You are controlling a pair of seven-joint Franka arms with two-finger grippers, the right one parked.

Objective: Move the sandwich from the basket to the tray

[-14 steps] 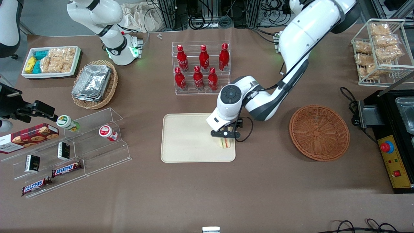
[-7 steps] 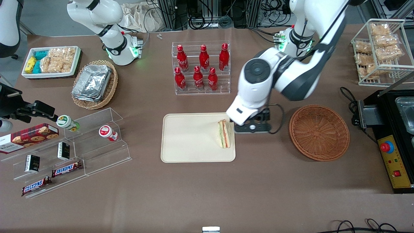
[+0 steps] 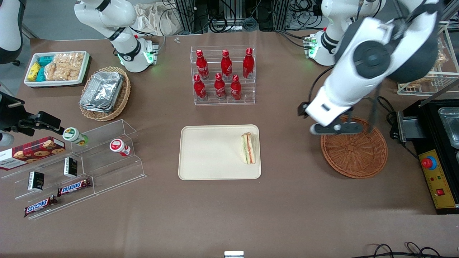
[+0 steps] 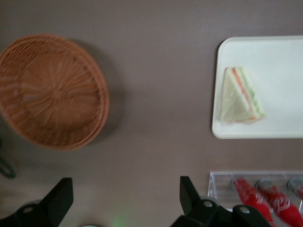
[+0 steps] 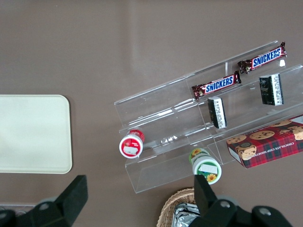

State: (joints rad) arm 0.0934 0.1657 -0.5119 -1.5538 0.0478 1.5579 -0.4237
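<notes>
Released and holding nothing, the left arm's black two-finger gripper (image 3: pixel 335 128) hangs high above the rim of the round reddish-brown woven wicker basket (image 3: pixel 354 147), its fingers (image 4: pixel 59 201) spread wide in the wrist view, well apart from the flat cream-beige rectangular plastic tray (image 3: pixel 211 152).

On that tray lies the small triangular sandwich (image 3: pixel 249 148) of pale bread with orange-red and green filling, in clear wrap, close against the tray's short rim on the side toward the basket. It appears to stand on one narrow side with the filling edge showing. Its long axis runs along that short rim, from the end nearer the front camera toward the end nearer the clear rack of red cola bottles (image 3: pixel 223 74); the narrow tip points toward the front camera, the broad end toward the bottles.

The basket holds nothing, so the placing looks done and the step in hand reads as the retreat after letting go. Nothing further seems called for but to carry the arm clear; the sandwich sits near the rim, though fully inside it.
</notes>
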